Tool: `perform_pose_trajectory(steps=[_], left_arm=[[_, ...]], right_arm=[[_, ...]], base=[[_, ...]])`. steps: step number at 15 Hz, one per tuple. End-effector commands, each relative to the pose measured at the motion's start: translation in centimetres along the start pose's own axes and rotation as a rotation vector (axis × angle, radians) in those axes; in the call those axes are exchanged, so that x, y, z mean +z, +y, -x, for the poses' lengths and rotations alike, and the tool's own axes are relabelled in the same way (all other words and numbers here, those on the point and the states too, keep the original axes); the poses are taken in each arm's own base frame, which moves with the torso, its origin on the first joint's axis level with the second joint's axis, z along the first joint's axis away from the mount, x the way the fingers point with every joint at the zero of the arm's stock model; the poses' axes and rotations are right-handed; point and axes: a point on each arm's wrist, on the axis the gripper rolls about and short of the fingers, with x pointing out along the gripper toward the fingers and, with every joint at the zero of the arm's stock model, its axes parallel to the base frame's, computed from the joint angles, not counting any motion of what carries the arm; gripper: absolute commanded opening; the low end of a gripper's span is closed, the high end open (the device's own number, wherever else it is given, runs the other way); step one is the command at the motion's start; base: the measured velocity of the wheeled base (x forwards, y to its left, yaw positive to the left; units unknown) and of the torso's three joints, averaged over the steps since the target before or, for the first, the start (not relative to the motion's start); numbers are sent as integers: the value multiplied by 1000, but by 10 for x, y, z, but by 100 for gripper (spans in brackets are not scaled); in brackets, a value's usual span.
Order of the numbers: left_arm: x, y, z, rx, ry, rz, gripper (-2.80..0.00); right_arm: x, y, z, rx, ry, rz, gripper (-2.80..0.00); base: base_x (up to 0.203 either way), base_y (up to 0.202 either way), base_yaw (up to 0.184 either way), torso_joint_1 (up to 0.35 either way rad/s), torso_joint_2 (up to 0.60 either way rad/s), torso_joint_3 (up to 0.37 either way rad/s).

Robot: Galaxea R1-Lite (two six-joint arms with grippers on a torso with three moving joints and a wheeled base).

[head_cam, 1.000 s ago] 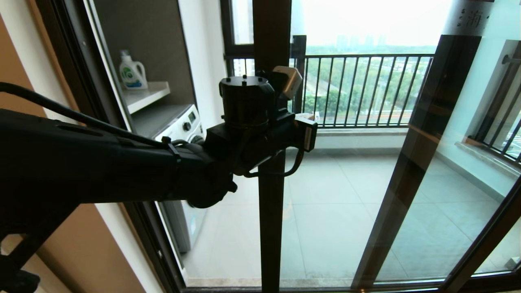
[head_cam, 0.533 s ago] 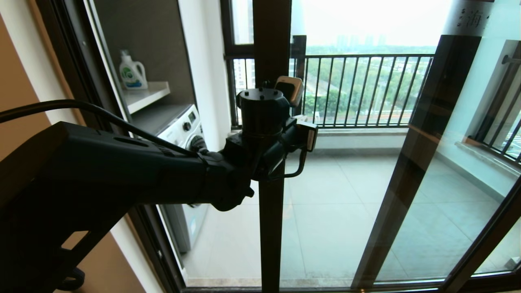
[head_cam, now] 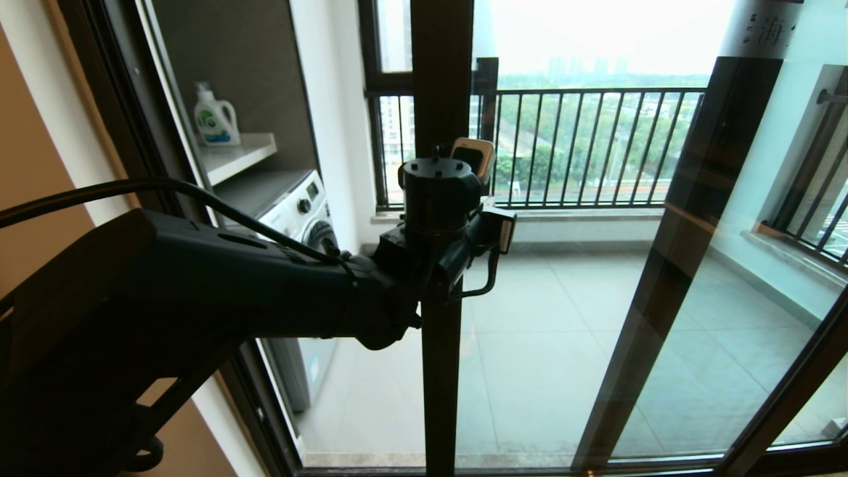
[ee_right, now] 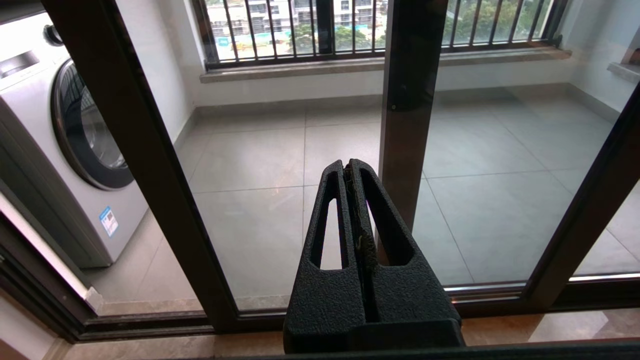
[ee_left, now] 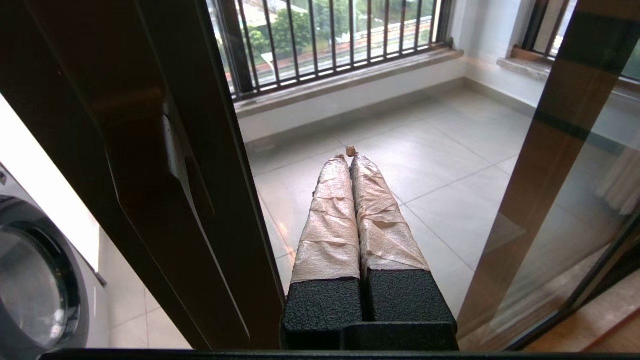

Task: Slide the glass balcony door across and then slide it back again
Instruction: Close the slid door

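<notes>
The glass balcony door (head_cam: 550, 318) has a dark brown upright frame bar (head_cam: 440, 371) in the middle of the head view. My left arm reaches in from the left, and its wrist (head_cam: 440, 199) sits in front of that bar, hiding the fingers there. In the left wrist view my left gripper (ee_left: 347, 156) is shut and empty. Its tape-wrapped fingers (ee_left: 330, 210) lie close beside the frame edge and the black handle (ee_left: 145, 165). My right gripper (ee_right: 347, 164) is shut on nothing, low, facing the door's bottom rail (ee_right: 500, 295).
A washing machine (head_cam: 301, 199) and a detergent bottle (head_cam: 215, 116) on a shelf stand on the balcony's left side. A second brown frame bar (head_cam: 689, 232) slants on the right. The black railing (head_cam: 596, 146) closes the far side. A tan wall (head_cam: 40, 132) is at left.
My left arm has swung right and a little lower, bringing its wrist in front of the door's middle frame bar. The door frame has stayed where it was.
</notes>
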Motion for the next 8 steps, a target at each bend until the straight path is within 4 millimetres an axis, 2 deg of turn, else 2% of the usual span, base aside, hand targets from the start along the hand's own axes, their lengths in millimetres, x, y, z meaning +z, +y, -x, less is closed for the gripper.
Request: perform_pose_trajectory(steps=[1,8], left_arm=[[2,2,-2,19,-13,3,-280],[-12,26,-16,105,-46,-19,-280]], right_arm=[[-3,0,-1,0,12,0,-280],[-3,0,-1,0,13,0,-280]], base=[[0,0,0,0,0,0],[0,0,0,0,0,0]])
